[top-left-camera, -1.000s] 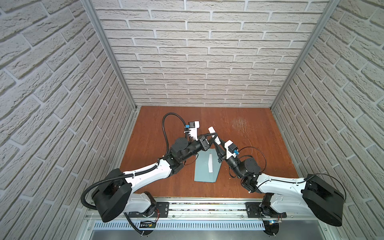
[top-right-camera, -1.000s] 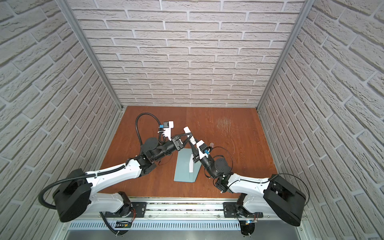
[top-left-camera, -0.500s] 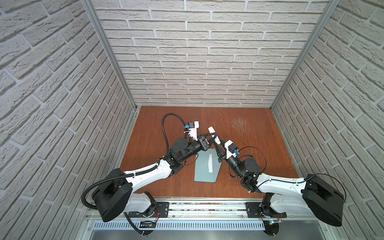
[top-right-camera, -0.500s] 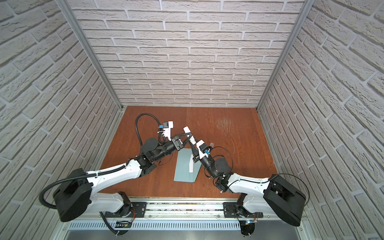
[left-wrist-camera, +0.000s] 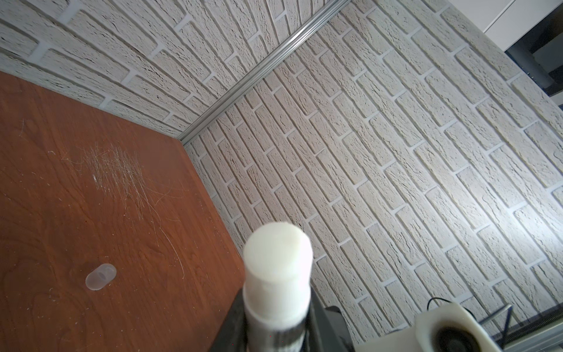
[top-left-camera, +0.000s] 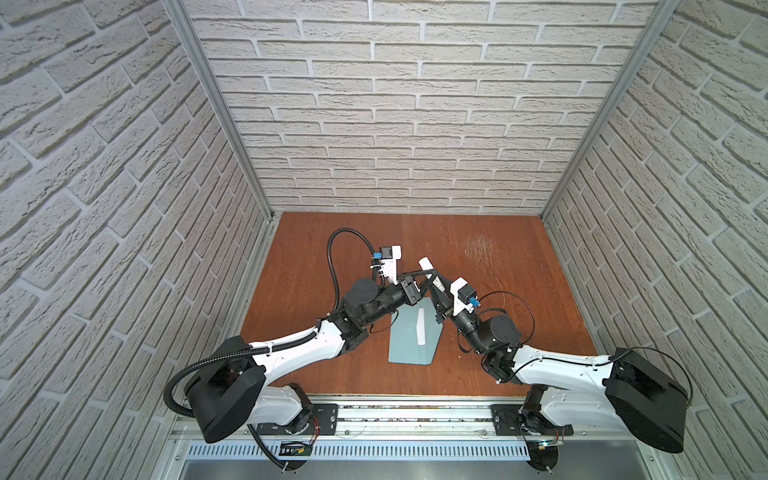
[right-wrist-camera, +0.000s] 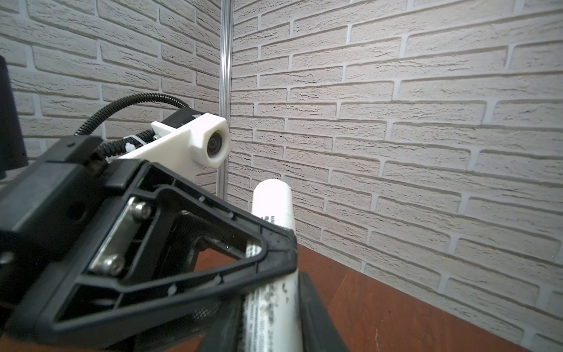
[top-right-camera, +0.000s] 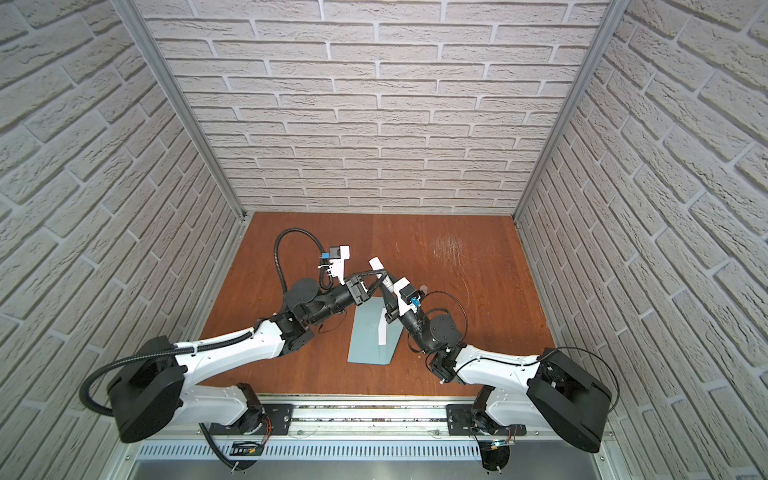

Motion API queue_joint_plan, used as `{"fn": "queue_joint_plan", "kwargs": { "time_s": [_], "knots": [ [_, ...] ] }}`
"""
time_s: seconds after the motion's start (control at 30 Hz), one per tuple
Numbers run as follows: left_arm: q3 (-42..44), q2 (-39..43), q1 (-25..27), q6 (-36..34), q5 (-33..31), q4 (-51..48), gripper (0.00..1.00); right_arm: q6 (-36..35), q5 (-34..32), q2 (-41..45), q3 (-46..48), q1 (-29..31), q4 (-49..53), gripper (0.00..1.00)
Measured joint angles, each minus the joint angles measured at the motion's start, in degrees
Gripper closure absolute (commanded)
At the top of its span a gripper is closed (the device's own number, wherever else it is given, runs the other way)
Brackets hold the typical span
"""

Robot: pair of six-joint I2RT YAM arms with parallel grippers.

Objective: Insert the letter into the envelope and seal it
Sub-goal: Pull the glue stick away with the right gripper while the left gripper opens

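Both grippers are clamped on one uncapped glue stick point(left-wrist-camera: 278, 259). The left gripper point(top-left-camera: 432, 275) pinches its upper body just under the bare white glue. The right gripper point(top-left-camera: 436, 291) holds the printed barrel lower down, its jaws closed against it. The stick's translucent cap point(left-wrist-camera: 100, 276) lies on the table point(top-left-camera: 498, 270), beyond the left gripper's tips.

The blue-grey envelope point(top-left-camera: 405, 340) lies flat directly below both grippers, well under the stick. A white strip point(top-left-camera: 420, 328) shows along it, and I cannot tell whether that is the letter.

The step looks like readying the stick for gluing. One gripper should let go only while the other grips firmly. The glue end should stay clear of both jaws and come down tilted onto the flap edge, not onto the envelope's body.
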State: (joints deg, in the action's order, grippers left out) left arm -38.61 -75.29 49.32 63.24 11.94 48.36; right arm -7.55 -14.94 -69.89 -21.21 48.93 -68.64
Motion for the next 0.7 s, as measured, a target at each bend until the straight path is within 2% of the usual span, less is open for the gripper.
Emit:
{"fn": "queue_joint_plan", "kwargs": {
  "time_s": [0.07, 0.1, 0.17, 0.27, 0.3, 0.47, 0.57, 0.7],
  "knots": [
    [0.02, 0.0, 0.0, 0.0, 0.0, 0.0, 1.0, 0.04, 0.0, 0.02, -0.02, 0.0, 0.02, 0.88],
    [0.13, 0.0, 0.0, -0.02, -0.04, 0.11, 0.93, 0.07, -0.02, 0.04, -0.04, 0.0, 0.17, 0.9],
    [0.9, 0.02, 0.02, -0.11, -0.22, 1.11, 0.73, 0.13, -0.26, 0.52, -0.13, 0.0, 1.4, 0.9],
    [2.56, 0.87, 0.33, -0.9, -0.55, 1.31, 0.56, 0.68, -0.74, 2.86, -0.35, 0.2, 6.08, 0.94],
    [3.15, 1.62, 0.46, -1.75, -0.72, 0.79, 0.54, 1.03, -1.33, 4.31, -0.66, 0.2, 8.57, 0.94],
    [5.57, 9.62, 0.63, -6.67, -3.37, -6.29, 0.49, 4.57, -5.22, 13.29, -6.95, 0.13, 27.63, 0.94],
    [6.08, 16.59, 0.63, -10.8, -6.62, -13.4, 0.51, 9.27, -9.25, 16.83, -16.65, 0.13, 45.42, 0.94],
    [6.01, 25.75, 0.63, -16.06, -13.31, -26.56, 0.56, 16.57, -13.77, 14.71, -31.54, 0.04, 70.38, 0.94]
  ]
}}
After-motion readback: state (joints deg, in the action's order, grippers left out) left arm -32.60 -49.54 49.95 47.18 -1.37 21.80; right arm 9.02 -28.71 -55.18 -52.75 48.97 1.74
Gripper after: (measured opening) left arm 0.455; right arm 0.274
